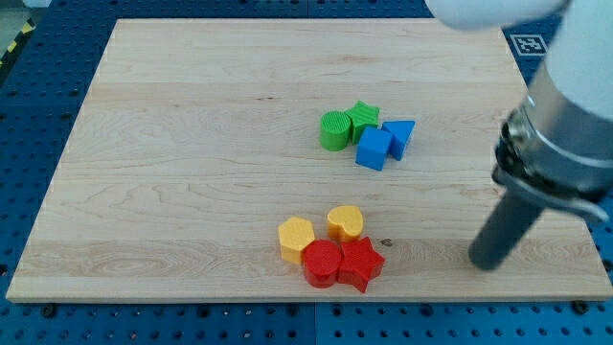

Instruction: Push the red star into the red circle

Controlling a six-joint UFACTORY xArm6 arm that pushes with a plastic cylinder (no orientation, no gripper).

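No claw here, just my tip [488, 261] on the tabletop [192, 192], well right of the red star [361, 264], which touches the red circle [323, 264]. Yellow blocks sit just above them.

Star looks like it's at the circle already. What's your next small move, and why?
Probably none toward the blocks; I'd hold or ease away. The red star already sits against the red circle on its right side, touching. My tip stands well to the view's right of both, apart from them. Another push could knock the circle into the yellow blocks above.
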